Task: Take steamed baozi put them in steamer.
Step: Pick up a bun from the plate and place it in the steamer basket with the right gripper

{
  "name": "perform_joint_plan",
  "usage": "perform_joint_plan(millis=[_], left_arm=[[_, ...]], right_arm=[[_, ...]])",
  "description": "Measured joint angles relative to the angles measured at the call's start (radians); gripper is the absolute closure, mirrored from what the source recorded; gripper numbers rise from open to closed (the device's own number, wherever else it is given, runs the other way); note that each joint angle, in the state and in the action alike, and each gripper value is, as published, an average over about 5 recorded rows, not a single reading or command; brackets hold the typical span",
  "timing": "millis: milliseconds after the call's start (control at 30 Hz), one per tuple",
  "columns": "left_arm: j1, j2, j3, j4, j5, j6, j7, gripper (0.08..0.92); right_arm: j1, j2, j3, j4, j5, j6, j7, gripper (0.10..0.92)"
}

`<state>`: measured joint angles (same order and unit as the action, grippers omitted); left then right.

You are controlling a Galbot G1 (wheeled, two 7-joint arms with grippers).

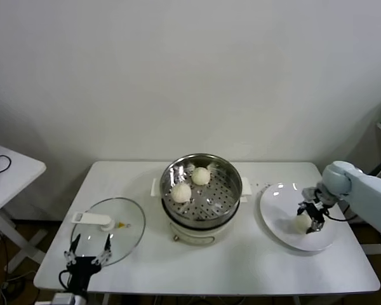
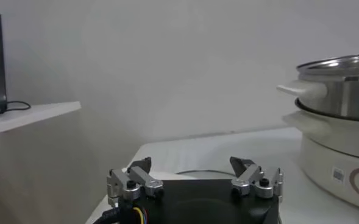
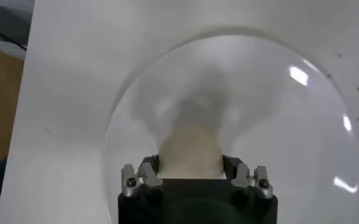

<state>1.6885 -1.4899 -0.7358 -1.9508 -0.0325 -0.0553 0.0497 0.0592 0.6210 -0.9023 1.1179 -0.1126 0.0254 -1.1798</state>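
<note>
The steel steamer [image 1: 232,175] stands mid-table on its cream pot base [image 1: 197,234]. Two baozi lie in it, one at the left [image 1: 181,192] and one at the back [image 1: 200,176]. A third baozi [image 1: 301,222] lies on the white plate [image 1: 276,203] at the right. My right gripper [image 1: 310,223] is down on the plate and shut on this baozi. In the right wrist view the baozi [image 3: 190,149] fills the gap between the fingers of that gripper [image 3: 190,165], low over the plate [image 3: 277,122]. No fourth baozi shows. My left gripper [image 1: 89,248] is parked, open and empty, at the front left.
A flat glass lid [image 1: 124,222] with a white handle [image 1: 92,219] lies under the left gripper [image 2: 191,164]. The steamer [image 2: 344,85] shows beyond it in the left wrist view. A white side table [image 1: 6,175] stands at the far left.
</note>
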Motion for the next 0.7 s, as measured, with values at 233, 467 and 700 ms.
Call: perform_joint_plan(millis=[233,467,700], left_arm=[[0.001,0.011,0.002,-0.001,0.001,0.001,0.001,0.177],[0.008,0.016,0.006,-0.004,0.007,0.003,0.001,0.177],[0.016,0.016,0.007,-0.013,0.016,0.007,0.001,0.177]], right_arm=[[0.153,0.009,-0.022,0.081,-0.044,0.089,-0.029,0.347],[0.299,0.046,-0.023,0.207,-0.154,0.219,-0.047,0.339],[0.367,0.116,-0.024,0.358,-0.269,0.318,-0.053,0.338]])
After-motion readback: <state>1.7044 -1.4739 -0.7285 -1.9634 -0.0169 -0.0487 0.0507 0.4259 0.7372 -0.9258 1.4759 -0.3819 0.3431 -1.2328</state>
